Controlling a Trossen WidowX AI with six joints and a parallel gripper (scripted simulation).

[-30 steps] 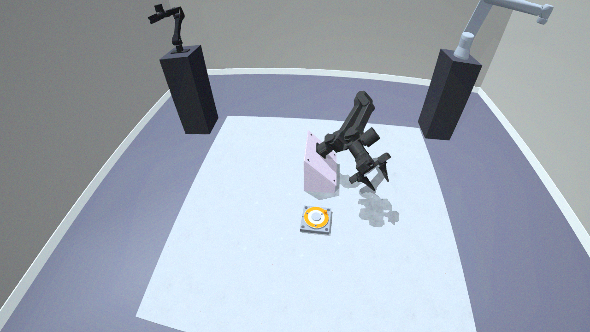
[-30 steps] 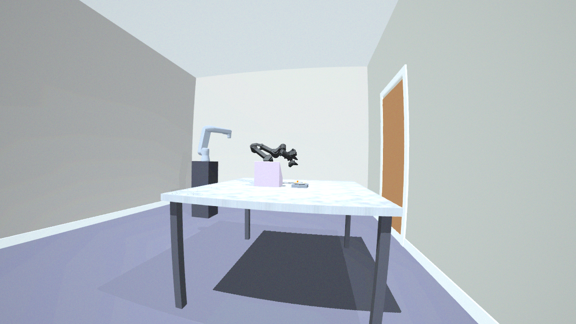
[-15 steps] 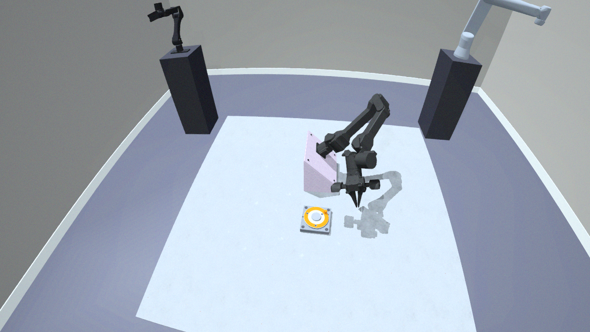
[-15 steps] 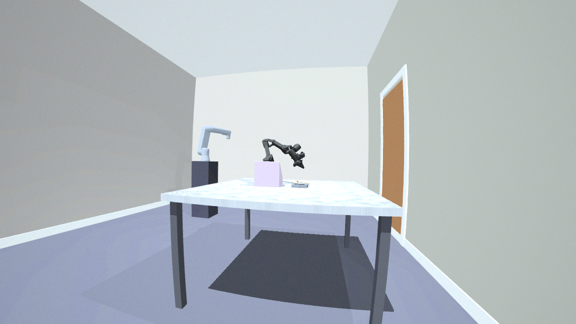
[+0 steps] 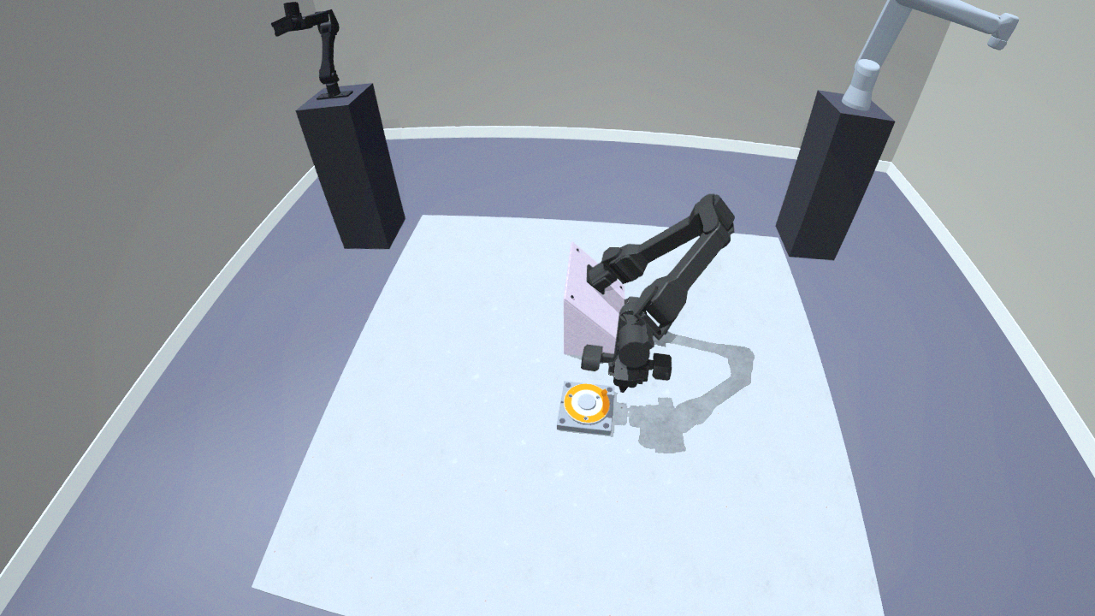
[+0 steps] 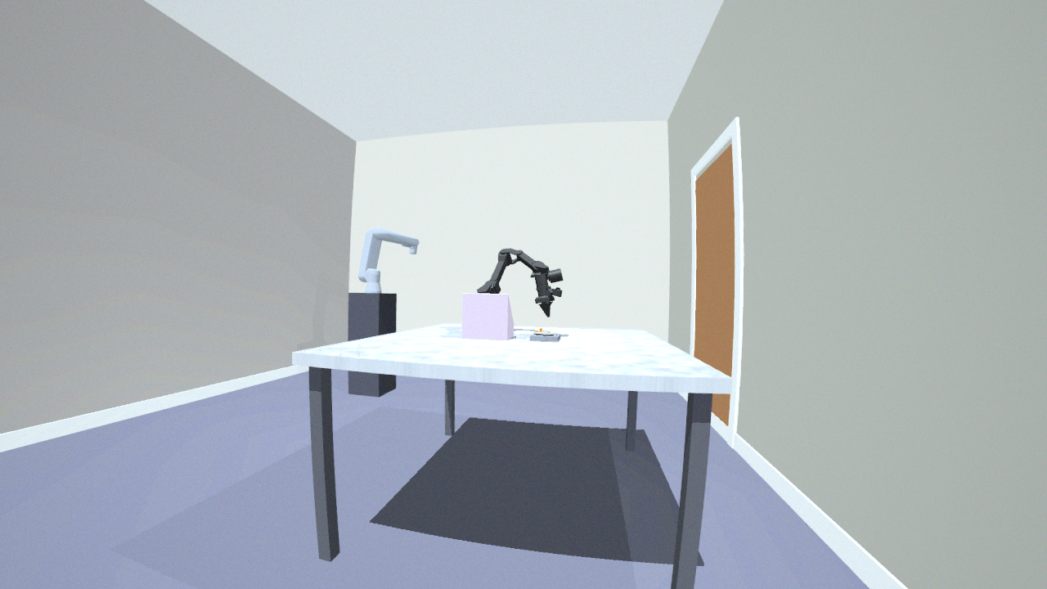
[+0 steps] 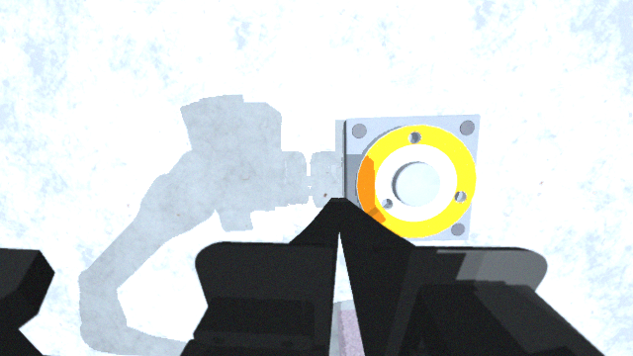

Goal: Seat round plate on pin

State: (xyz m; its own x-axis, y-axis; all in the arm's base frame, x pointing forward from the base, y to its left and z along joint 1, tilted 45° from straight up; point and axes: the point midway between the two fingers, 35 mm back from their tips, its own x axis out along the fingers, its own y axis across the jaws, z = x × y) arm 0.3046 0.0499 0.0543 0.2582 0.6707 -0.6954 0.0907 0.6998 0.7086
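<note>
My gripper [image 7: 337,205] is fully closed, holding nothing, tip at wrist-frame center. Plate [image 7: 417,181] sits center-right on its base [image 7: 470,148]. I'd use the closed tip to nudge the orange tab [image 7: 366,183], turning slowly until the hole [image 7: 388,203] drops over the pin.

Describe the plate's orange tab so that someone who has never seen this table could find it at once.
On the white table, find the small grey square base in front of the black arm. A yellow ring, the plate, lies on it around a pale post. The tab is the one orange arc on the ring's rim, nearest the shut pincer.
</note>
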